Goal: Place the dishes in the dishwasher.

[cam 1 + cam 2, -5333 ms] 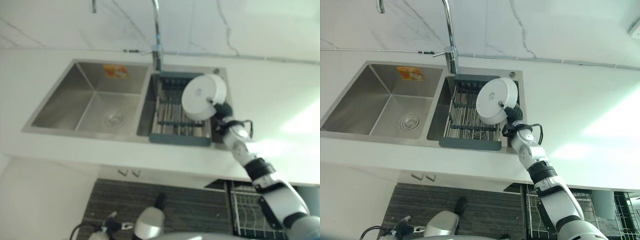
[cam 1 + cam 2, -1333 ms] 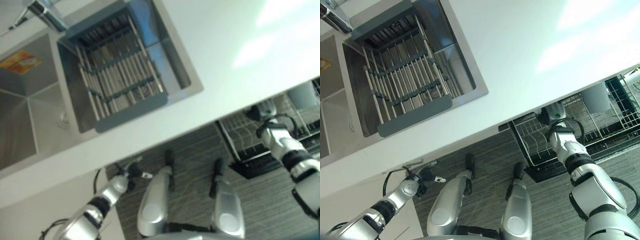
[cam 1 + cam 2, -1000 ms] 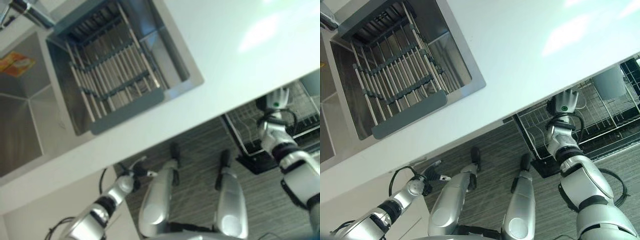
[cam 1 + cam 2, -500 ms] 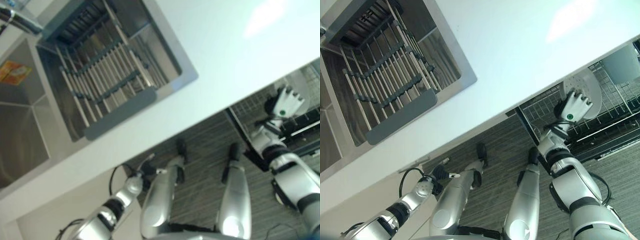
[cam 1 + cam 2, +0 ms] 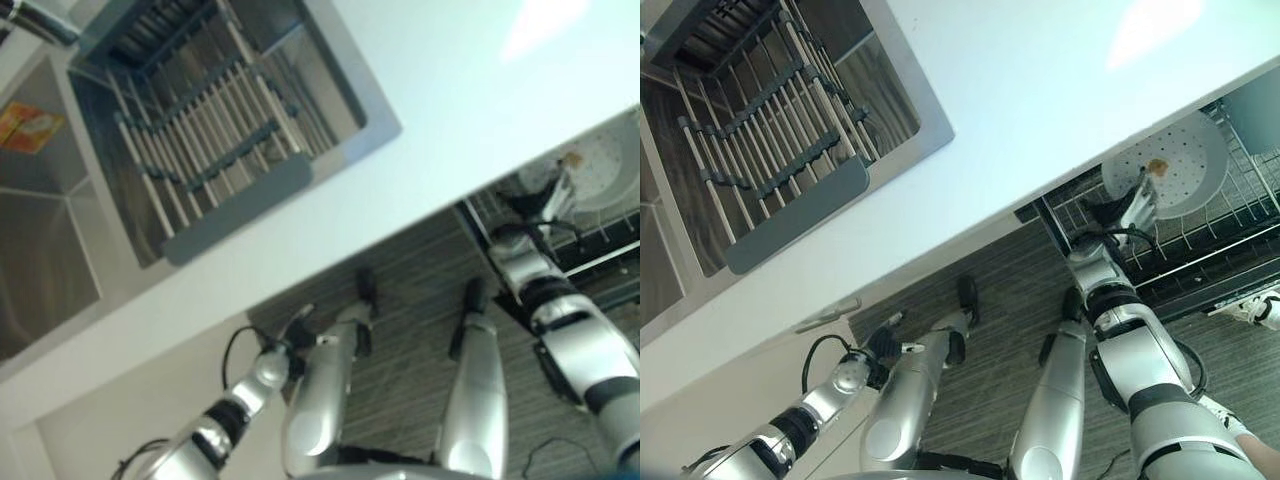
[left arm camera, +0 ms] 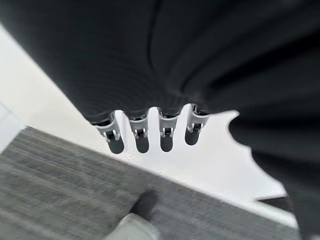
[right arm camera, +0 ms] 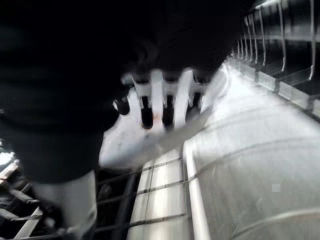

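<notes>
**White dish at the dishwasher rack, right hand on it**

The dishwasher rack (image 5: 1200, 235), a wire basket pulled out below the edge of the worktop (image 5: 1060, 110), holds a round white dish (image 5: 1175, 165) with rows of small dots on its face and a small brown speck near its middle. The dish leans among the wires at the near end of the rack. The right hand (image 5: 1137, 205) reaches up from the lower right and meets the dish at its lower rim. In the right wrist view the fingers (image 7: 165, 97) lie against the pale surface of the dish (image 7: 150, 145), spread wide and still opening, so the hand does not have the rim pinched. That view also gives what the head cameras cannot: the rack's wires (image 7: 165, 190) running just under the dish and a row of upright tines (image 7: 260, 35) along the far side.

The sink (image 5: 60, 220) is set into the worktop at upper left. Its nearer basin carries a slatted drying rack (image 5: 200, 120) with a grey frame; nothing lies on the slats. The other basin has an orange sticker (image 5: 25, 125) on its wall.

The left hand (image 5: 875, 350) hangs low at the lower left, over the dark striped floor (image 5: 990, 330). Its own wrist view shows the fingers (image 6: 142, 140) straight and side by side, holding nothing
</notes>
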